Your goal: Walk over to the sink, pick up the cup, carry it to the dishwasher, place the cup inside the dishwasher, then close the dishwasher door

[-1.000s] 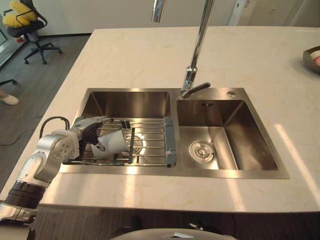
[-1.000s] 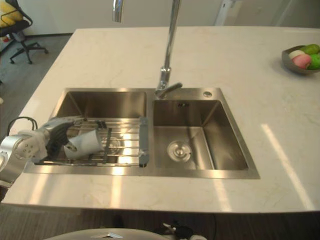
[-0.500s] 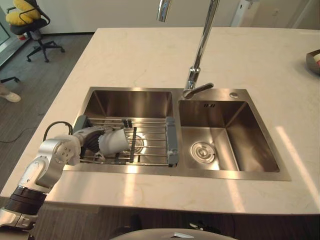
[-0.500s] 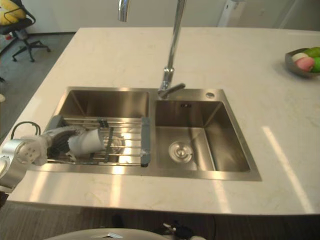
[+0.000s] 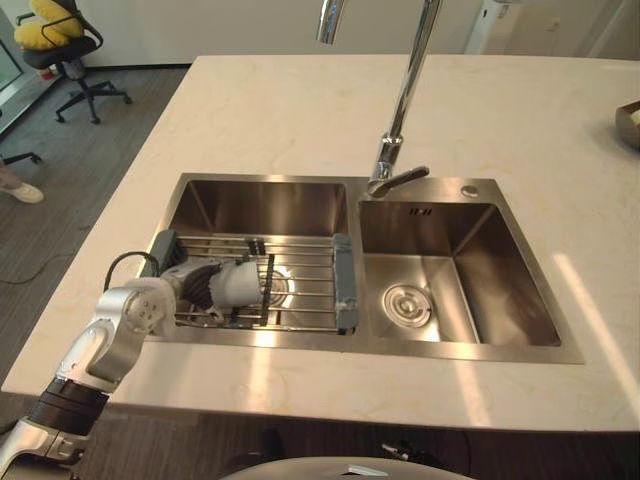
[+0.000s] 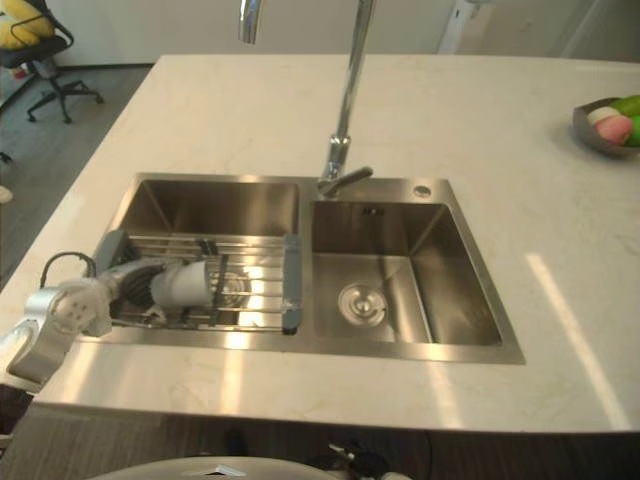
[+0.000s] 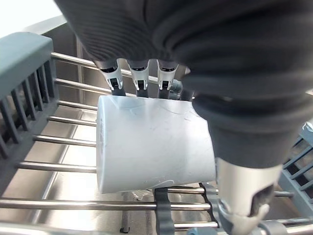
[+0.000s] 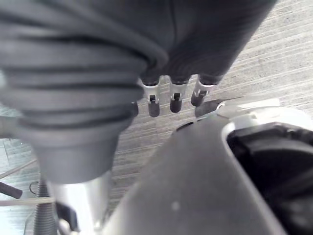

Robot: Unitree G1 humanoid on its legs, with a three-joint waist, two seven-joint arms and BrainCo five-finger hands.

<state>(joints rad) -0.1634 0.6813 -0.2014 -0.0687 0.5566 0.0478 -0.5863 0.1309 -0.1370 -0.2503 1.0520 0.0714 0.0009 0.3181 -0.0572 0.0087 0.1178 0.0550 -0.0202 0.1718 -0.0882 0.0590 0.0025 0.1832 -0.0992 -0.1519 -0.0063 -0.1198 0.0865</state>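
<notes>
A white cup (image 5: 240,283) lies on its side on the wire rack (image 5: 305,272) in the sink's left basin (image 5: 255,205). My left hand (image 5: 203,284) reaches in over the sink's left rim and is open around it. In the left wrist view the fingers (image 7: 138,77) curl over the far side of the cup (image 7: 151,147) and the thumb (image 7: 242,196) lies against its near side. The cup's body rests against the rack bars. My right hand (image 8: 171,98) hangs over the floor with relaxed fingers and nothing in it.
A tall faucet (image 5: 402,120) rises behind the divider between the basins. The right basin (image 5: 455,285) holds only its drain. A fruit bowl (image 6: 608,120) stands at the counter's far right. An office chair (image 5: 62,50) is on the floor at the far left.
My left hand has pushed further over the rack and round the cup, which has shifted a little to the right. The camera has shifted slightly.
</notes>
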